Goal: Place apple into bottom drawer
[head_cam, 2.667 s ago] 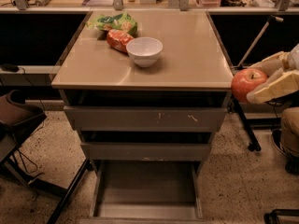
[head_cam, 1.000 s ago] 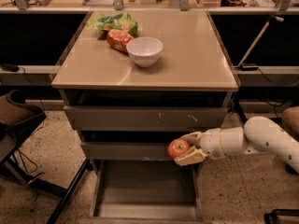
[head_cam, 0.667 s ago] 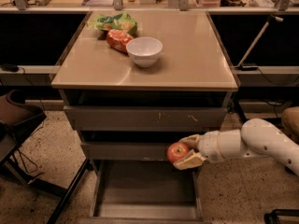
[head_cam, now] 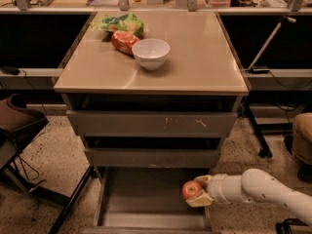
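Note:
The bottom drawer [head_cam: 141,199] is pulled out at the foot of the cabinet, a wide shallow grey tray with a flat floor. My gripper [head_cam: 196,191] reaches in from the right on a white arm and is shut on the small red apple [head_cam: 191,189]. It holds the apple just above the drawer's right side, near its right wall. The apple's lower part is hidden by the lower finger.
Two upper grey drawers [head_cam: 152,123] sit slightly open above. On the tan cabinet top [head_cam: 204,57] stand a white bowl [head_cam: 151,52], an orange-red snack bag [head_cam: 123,41] and a green bag [head_cam: 121,23]. A dark chair [head_cam: 19,126] is at left, a stand leg [head_cam: 256,130] at right.
My gripper with the apple has come down from in front of the middle drawer to just over the open bottom drawer's right side. Earlier it was beside the cabinet top at right.

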Controlling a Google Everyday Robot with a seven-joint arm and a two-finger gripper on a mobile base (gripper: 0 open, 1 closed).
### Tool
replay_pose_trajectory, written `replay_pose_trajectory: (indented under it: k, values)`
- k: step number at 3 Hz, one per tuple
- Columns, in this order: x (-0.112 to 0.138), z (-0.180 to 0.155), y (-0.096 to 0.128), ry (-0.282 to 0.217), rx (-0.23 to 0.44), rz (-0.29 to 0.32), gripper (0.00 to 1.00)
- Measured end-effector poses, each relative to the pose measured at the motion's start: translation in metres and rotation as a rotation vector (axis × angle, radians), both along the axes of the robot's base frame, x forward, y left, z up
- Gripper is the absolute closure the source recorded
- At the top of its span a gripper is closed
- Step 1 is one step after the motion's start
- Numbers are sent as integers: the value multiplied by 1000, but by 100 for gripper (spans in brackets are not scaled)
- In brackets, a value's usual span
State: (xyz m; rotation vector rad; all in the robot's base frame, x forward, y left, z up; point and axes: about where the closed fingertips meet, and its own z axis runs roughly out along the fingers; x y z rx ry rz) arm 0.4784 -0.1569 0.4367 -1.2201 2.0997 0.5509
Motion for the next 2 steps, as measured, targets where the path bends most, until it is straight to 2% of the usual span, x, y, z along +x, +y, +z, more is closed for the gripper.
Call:
replay_pose_trajectory:
  k: [1, 2]
  values:
    - [23, -74, -32, 9, -49, -132, 100]
    - [49, -125, -61, 40, -56, -228, 100]
